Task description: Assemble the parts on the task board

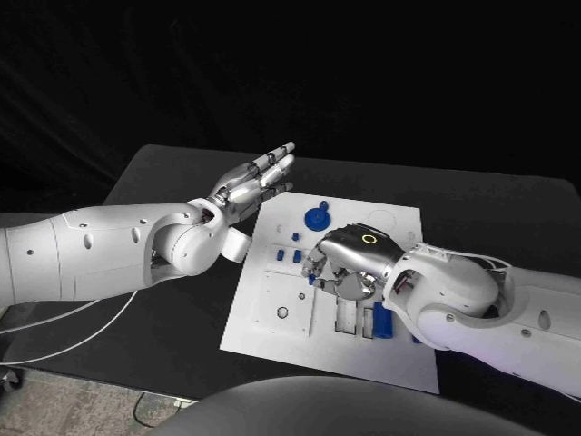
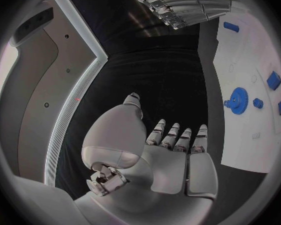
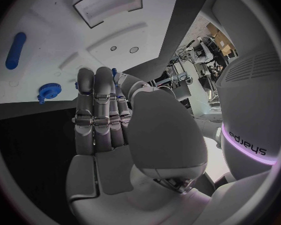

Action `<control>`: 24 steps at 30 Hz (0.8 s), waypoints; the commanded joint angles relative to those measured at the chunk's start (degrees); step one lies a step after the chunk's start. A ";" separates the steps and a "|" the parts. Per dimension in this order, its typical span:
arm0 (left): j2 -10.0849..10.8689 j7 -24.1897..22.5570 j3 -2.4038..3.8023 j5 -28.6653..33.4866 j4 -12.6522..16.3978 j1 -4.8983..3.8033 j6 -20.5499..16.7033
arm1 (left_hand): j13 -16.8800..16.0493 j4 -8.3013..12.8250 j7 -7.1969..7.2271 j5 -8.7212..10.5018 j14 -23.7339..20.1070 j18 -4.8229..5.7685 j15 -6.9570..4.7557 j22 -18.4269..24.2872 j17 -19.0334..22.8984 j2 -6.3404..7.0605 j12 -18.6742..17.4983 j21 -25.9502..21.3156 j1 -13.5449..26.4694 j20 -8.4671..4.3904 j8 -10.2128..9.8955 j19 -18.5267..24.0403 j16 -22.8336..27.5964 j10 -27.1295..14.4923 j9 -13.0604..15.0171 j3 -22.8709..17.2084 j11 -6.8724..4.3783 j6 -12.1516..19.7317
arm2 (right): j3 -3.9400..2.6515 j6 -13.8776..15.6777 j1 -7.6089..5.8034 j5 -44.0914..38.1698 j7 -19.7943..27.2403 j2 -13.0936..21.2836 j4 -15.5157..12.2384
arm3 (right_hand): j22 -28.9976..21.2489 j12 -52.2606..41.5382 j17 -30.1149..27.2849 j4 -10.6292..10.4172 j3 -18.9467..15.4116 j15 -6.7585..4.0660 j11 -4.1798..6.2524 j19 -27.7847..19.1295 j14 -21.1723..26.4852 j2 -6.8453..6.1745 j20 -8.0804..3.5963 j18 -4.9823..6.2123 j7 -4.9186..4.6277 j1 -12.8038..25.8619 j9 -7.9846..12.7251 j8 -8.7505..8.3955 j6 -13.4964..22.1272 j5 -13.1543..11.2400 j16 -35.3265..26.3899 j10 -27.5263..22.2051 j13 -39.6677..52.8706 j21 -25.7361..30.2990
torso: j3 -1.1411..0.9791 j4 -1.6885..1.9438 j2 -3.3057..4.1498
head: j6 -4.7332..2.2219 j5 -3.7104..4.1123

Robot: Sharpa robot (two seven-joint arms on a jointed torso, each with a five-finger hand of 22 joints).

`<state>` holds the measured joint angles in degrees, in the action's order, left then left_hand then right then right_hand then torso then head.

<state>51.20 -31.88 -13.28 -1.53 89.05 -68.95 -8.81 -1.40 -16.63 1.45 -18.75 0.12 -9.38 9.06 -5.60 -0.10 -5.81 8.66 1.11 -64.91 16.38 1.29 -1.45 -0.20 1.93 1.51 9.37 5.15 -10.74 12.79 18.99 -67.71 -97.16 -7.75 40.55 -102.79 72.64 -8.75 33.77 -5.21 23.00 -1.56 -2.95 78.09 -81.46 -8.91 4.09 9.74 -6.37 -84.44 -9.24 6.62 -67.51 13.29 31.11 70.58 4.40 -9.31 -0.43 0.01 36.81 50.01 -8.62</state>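
The white task board lies mid-table. On it sit a blue gear, small blue blocks and a long blue bar beside empty slots. My right hand is high over the board's middle, fingers pointing down; a small blue part peeks out between its thumb and fingertips, pinched there. My left hand hovers flat over the board's far left corner with fingers stretched and nothing in it. The left wrist view shows the gear and blocks.
The right wrist view shows the gear, a blue cylinder and a rectangular recess in the board. Black tabletop surrounds the board on all sides. Cables hang off the left arm.
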 commanded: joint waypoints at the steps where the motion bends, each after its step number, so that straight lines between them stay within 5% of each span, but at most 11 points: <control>1: -0.07 -0.42 0.02 -0.52 0.13 0.05 1.38 | -0.10 0.05 -0.51 -0.27 0.09 -0.95 0.40 -0.05 0.00 -0.59 0.34 0.23 -0.18 0.01 0.38 -0.31 0.08 -0.05 0.07 0.39 0.42 0.00 | -0.03 0.59 0.60 -2.79 0.54 -0.90 1.02 | 0.07 0.35 0.08 0.17 0.16 -0.17 -0.02 -0.25 0.22 -0.16 -0.16 0.57 -0.01 0.21 -0.06 -0.15 0.32 -0.06 -0.28 0.11 -0.02 0.28 | -0.02 -0.02 0.04 | -0.01 -0.34; 13: -0.38 -0.25 0.02 -0.52 -0.07 0.10 1.59 | -0.09 0.02 -0.61 -0.42 0.10 -0.93 0.46 -0.04 0.00 -0.87 0.37 0.24 -0.26 0.08 0.39 -0.33 0.07 -0.05 0.07 0.47 0.53 -0.03 | -0.05 1.62 3.26 -3.74 0.99 -3.75 3.82 | 0.40 0.44 0.31 0.28 0.14 -0.19 -0.02 0.10 -0.35 -0.22 -0.18 0.52 -0.04 0.27 -0.12 -0.25 0.30 0.06 0.16 0.24 0.01 -0.30 | -0.03 -0.05 0.00 | -0.01 -0.74; 24: -0.58 -0.14 0.02 -0.52 -0.27 0.18 1.72 | -0.09 0.01 -0.64 -0.47 0.12 -0.93 0.49 -0.18 -0.01 -0.97 0.39 0.27 -0.29 0.09 0.39 -0.39 0.06 -0.05 0.08 0.50 0.55 -0.07 | -0.05 1.57 4.01 -5.03 0.89 -4.73 5.55 | 0.48 0.46 0.38 0.46 0.18 -0.23 0.01 0.15 -0.40 -0.28 -0.21 0.55 -0.03 0.11 -0.15 -0.29 0.28 0.06 0.25 0.31 0.03 -0.21 | 0.01 0.00 0.00 | -0.01 -0.83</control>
<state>50.79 -31.62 -13.28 -1.54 88.74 -68.83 -8.44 -1.44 -16.47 1.03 -18.97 0.34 -9.38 9.25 -5.68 -0.10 -6.11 8.66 1.11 -65.21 16.38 1.29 -1.45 -0.20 1.73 1.51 9.53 5.34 -10.75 12.77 20.18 -63.76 -100.72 -7.01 35.91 -97.44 73.04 -8.54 34.06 -5.04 23.17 -1.77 -2.95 78.09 -81.67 -8.91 4.09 9.74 -6.36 -84.44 -9.29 6.50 -67.50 13.27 31.11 70.58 4.37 -9.31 -0.45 -0.03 36.82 50.01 -9.49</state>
